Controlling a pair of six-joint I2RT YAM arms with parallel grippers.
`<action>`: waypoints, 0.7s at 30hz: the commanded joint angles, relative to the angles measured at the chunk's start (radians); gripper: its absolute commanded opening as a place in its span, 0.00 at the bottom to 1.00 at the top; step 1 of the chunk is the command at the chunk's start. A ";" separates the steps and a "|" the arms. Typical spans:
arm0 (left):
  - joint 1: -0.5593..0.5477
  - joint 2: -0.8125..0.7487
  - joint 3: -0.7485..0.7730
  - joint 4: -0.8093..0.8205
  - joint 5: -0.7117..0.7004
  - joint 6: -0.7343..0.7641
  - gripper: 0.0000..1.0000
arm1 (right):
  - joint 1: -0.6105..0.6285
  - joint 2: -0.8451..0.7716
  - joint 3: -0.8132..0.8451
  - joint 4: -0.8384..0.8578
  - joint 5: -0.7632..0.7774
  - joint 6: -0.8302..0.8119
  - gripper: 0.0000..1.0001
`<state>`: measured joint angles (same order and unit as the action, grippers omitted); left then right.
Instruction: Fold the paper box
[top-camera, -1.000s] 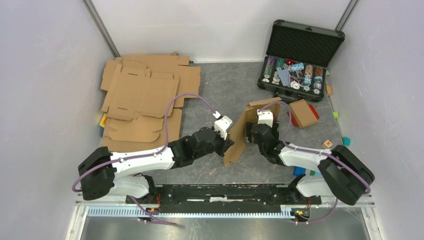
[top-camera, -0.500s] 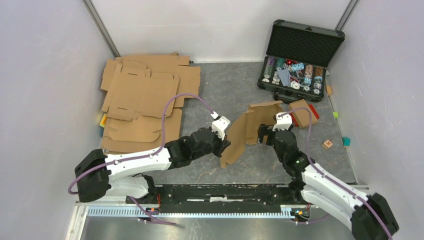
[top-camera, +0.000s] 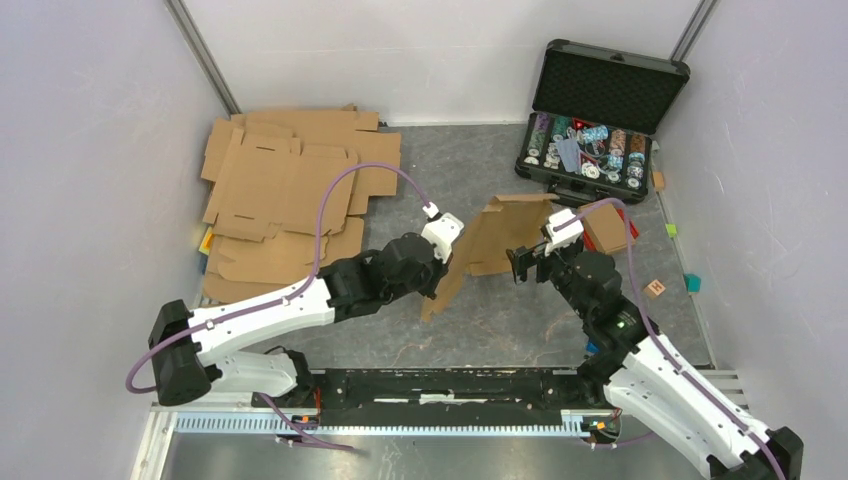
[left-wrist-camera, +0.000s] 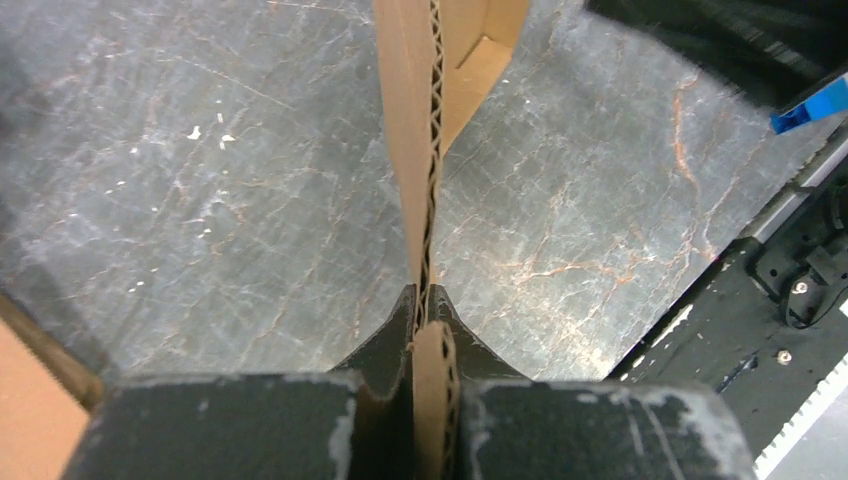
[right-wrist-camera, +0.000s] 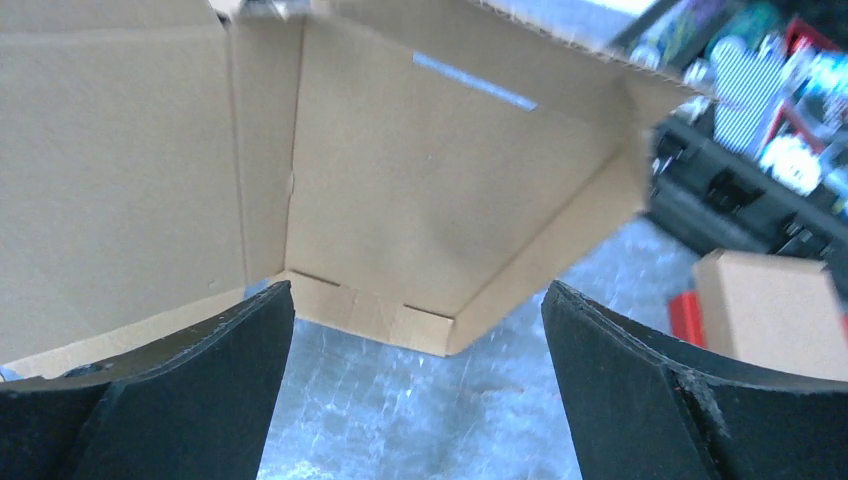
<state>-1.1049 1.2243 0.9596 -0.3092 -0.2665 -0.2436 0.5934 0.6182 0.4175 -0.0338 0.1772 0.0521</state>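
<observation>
**Top external.** The paper box (top-camera: 490, 240), partly folded, is seen held up tilted above the table (top-camera: 440, 180) by the left gripper, left of the black case (top-camera: 600, 110) and nearer the arm bases than it. The left gripper (top-camera: 437, 283) is clamped on the box's lower left panel. The right gripper (top-camera: 522, 265) is held just beside the box's right side, on the side facing the case, with its jaws wide apart. A stack of flat blanks (top-camera: 285, 190) lies far left of the case. A small folded box (top-camera: 607, 228) lies just in front of the case.

**Left wrist.** The corrugated edge of the paper box (left-wrist-camera: 415, 130) is seen pinched between the closed fingers of the left gripper (left-wrist-camera: 428, 305). The case is not in view.

**Right wrist.** The fingers of the right gripper (right-wrist-camera: 417, 330) are spread wide, and nothing is clamped. The inner face of the paper box (right-wrist-camera: 400, 200) fills the view ahead, left of the black case (right-wrist-camera: 760, 150).
</observation>
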 joint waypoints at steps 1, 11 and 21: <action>0.005 -0.030 0.093 -0.155 -0.052 0.083 0.04 | -0.001 -0.036 0.135 -0.063 -0.036 -0.129 0.99; 0.004 -0.032 0.189 -0.275 -0.057 0.115 0.06 | -0.001 -0.036 0.211 -0.076 -0.006 -0.300 0.96; 0.005 -0.073 0.218 -0.318 -0.007 0.131 0.06 | -0.002 -0.042 0.153 0.063 -0.221 -0.548 0.86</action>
<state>-1.1034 1.1912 1.1229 -0.6113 -0.3038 -0.1558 0.5934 0.5743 0.5625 -0.0807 0.0696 -0.3508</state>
